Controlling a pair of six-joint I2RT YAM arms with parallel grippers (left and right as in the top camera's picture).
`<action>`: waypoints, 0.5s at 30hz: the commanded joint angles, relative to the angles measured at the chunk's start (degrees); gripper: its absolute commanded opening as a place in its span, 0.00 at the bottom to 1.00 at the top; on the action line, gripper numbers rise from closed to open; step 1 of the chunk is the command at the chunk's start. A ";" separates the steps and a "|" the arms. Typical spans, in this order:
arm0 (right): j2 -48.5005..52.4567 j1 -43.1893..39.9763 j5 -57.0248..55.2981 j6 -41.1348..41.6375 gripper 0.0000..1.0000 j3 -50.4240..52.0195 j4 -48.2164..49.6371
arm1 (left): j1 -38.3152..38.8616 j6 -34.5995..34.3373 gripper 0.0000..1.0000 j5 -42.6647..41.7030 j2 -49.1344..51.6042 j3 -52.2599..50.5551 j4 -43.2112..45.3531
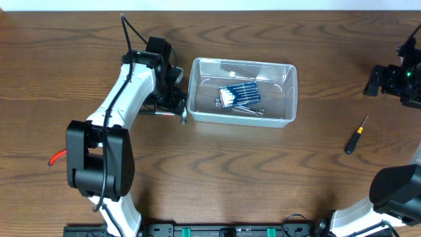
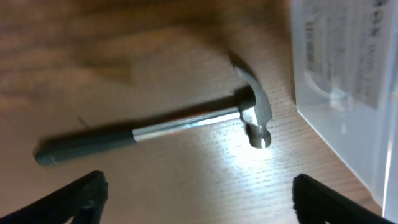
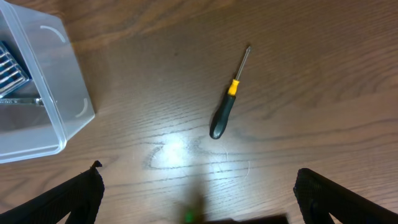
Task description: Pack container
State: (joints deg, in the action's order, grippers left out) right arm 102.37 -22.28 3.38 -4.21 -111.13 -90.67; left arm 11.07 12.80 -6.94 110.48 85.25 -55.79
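The clear plastic container (image 1: 242, 92) stands at the table's middle back and holds a small blue case of screwdrivers (image 1: 238, 95) and a metal tool. A hammer (image 2: 155, 127) with a black grip and steel head lies on the table just left of the container (image 2: 348, 87). My left gripper (image 2: 199, 199) is open and empty, hovering over the hammer (image 1: 172, 113). A screwdriver (image 3: 227, 106) with a black and yellow handle lies on the table at the right (image 1: 356, 135). My right gripper (image 3: 199, 196) is open and empty, at the far right above the screwdriver. The container's corner shows in the right wrist view (image 3: 56, 93).
The left arm (image 1: 125, 99) stretches from the front left toward the container. The right arm's base (image 1: 395, 191) sits at the front right corner. A red tool handle (image 1: 56, 158) lies at the left of the wooden table.
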 commanded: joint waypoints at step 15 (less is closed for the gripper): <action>-0.04 0.57 -0.15 -0.81 0.99 0.26 -0.37 | -0.02 6.91 0.98 -0.61 6.25 0.02 2.56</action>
State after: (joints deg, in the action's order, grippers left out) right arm 102.37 -22.28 3.38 -4.21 -111.13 -90.96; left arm 11.05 18.09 -7.16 115.09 85.25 -53.39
